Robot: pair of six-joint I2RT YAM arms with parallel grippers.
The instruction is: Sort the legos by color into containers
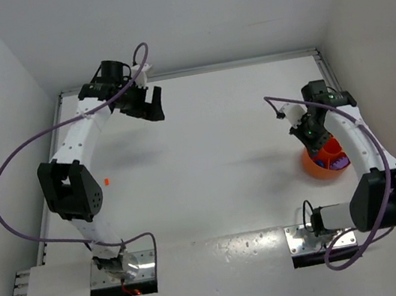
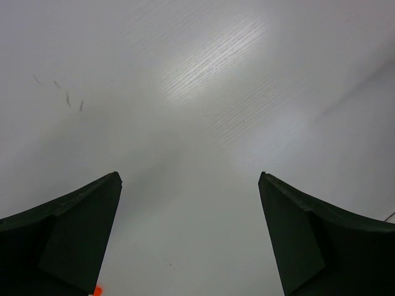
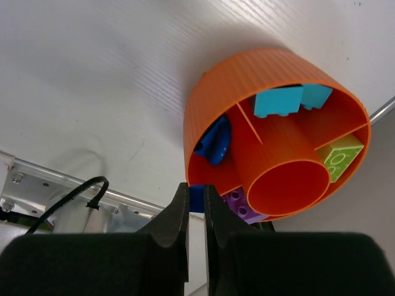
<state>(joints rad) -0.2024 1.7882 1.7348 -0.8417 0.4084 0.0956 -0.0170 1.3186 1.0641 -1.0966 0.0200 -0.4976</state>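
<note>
My right hand (image 3: pixel 197 187) is pinched almost closed at the near rim of the orange bowl (image 3: pixel 247 80). A blue lego (image 3: pixel 214 140) sits just past its tips, and I can't tell if the hand grips anything. The orange lego (image 1: pixel 105 182) lies on the desk (image 1: pixel 218 129). Farther off, well apart from it, my left hand (image 2: pixel 189 174) hangs wide open and empty.

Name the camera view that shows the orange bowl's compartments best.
Right wrist: the orange bowl sits close, dividers and bricks visible. Top external shows it small, partly hidden by the right arm. Left wrist misses it.
</note>
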